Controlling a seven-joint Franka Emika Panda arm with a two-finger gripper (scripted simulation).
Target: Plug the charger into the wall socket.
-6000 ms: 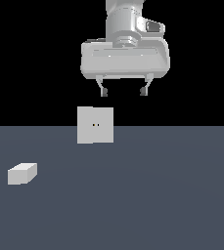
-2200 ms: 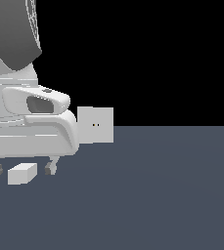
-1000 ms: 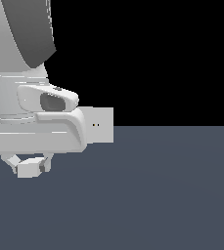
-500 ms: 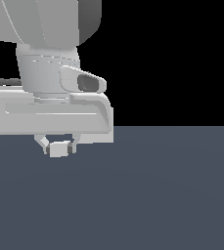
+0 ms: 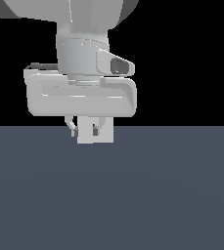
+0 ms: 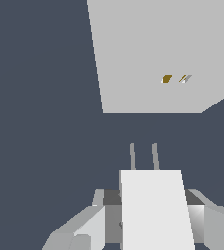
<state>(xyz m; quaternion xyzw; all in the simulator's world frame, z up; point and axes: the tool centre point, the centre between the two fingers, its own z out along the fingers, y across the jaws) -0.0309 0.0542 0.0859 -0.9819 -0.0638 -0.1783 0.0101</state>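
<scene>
Charger (image 6: 155,210), white block, two prongs, gripped by fingers (image 6: 84,229)

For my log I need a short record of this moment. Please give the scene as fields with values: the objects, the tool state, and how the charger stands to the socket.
tool: shut on the charger
charger: white block held between the fingers, two prongs pointing toward the plate
wall socket: flat white plate with two small holes, ahead of the prongs
contact: prongs and plate are apart in the wrist view; not yet plugged in
alignment: in the wrist view the holes sit off the prongs' line
exterior view: the tool covers only the top part of the plate
floor: dark grey surface
</scene>
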